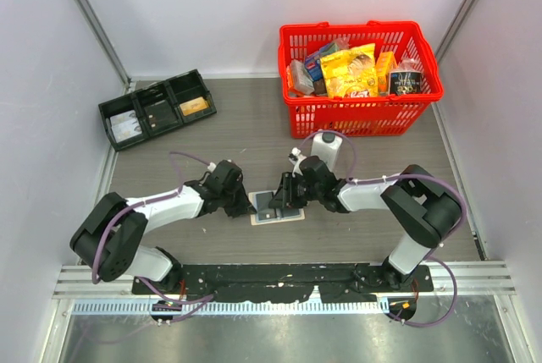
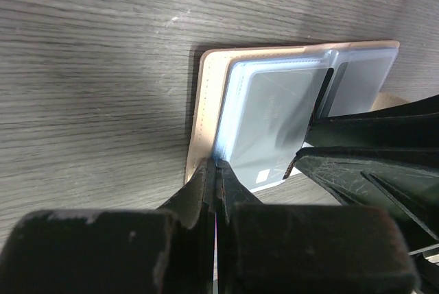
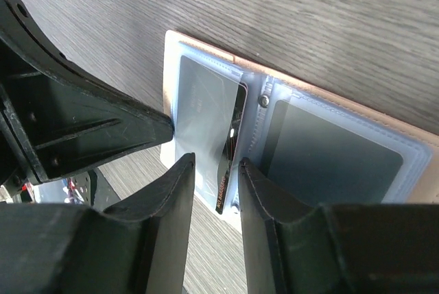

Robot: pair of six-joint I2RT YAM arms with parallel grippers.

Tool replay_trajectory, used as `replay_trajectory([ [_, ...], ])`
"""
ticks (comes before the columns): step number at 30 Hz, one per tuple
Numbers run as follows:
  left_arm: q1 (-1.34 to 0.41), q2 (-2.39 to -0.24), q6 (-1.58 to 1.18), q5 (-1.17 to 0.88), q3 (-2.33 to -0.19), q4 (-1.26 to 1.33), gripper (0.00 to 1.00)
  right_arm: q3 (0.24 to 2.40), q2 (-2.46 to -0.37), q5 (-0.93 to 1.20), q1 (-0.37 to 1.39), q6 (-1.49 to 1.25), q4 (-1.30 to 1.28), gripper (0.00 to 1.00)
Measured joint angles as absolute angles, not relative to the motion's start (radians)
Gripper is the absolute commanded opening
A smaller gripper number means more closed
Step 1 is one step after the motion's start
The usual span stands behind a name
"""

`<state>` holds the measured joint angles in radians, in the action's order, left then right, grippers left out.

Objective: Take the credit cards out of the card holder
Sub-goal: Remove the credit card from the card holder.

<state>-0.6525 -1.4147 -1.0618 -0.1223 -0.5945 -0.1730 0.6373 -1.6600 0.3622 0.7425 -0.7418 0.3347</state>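
card holder: tan, maybe leather; glossy plastic inside | table: matt woodgrain

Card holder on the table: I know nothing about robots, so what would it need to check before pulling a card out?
1. Card holder lying open on the table: ok.
2. Left gripper shut at the holder's edge: ok; whether it pinches that edge: cannot tell.
3. Right gripper with jaws apart, one on each side of the dark card: ok.
4. Dark card sticking partly out of its sleeve: ok.
5. Firm hold on the dark card: not ok, the jaws are not closed on it.
6. All cards out: not ok; a grey card sits in its sleeve.
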Motion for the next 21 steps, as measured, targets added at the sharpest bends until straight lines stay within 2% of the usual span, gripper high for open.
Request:
replay_trajectory([
  [8, -0.633, -1.395, -1.058, -0.132, -0.576, -0.172, 0.0, 0.649, -1.678, 0.359, 0.751, -0.745, 0.349, 0.33],
  [13, -0.632, -1.396, -1.056, -0.134, -0.576, -0.173, 0.0, 0.649, -1.689, 0.367, 0.751, -0.759, 0.383, 0.26],
  [21, -0.63, -1.396, -1.047, -0.138, -0.576, -0.173, 0.0, 0.611, -1.689, 0.385, 0.738, -0.78, 0.464, 0.2],
])
